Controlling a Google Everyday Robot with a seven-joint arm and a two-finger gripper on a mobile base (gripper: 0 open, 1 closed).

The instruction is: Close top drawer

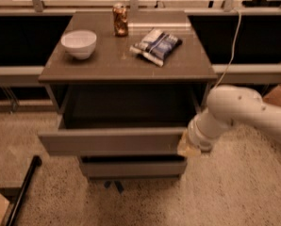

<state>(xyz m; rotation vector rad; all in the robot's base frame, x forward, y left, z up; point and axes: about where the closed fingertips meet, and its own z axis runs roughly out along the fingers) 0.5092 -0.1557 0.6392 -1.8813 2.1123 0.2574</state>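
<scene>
The top drawer is a wide grey-brown drawer with a plain flat front. It stands partly pulled out of the cabinet, and its inside is dark. My gripper sits at the right end of the drawer front and touches it. The white arm comes in from the right and hides most of the gripper.
On the cabinet top stand a white bowl, a drink can and a blue snack bag. A lower drawer front shows beneath. A black pole lies on the speckled floor at the left. A cardboard box stands at the right.
</scene>
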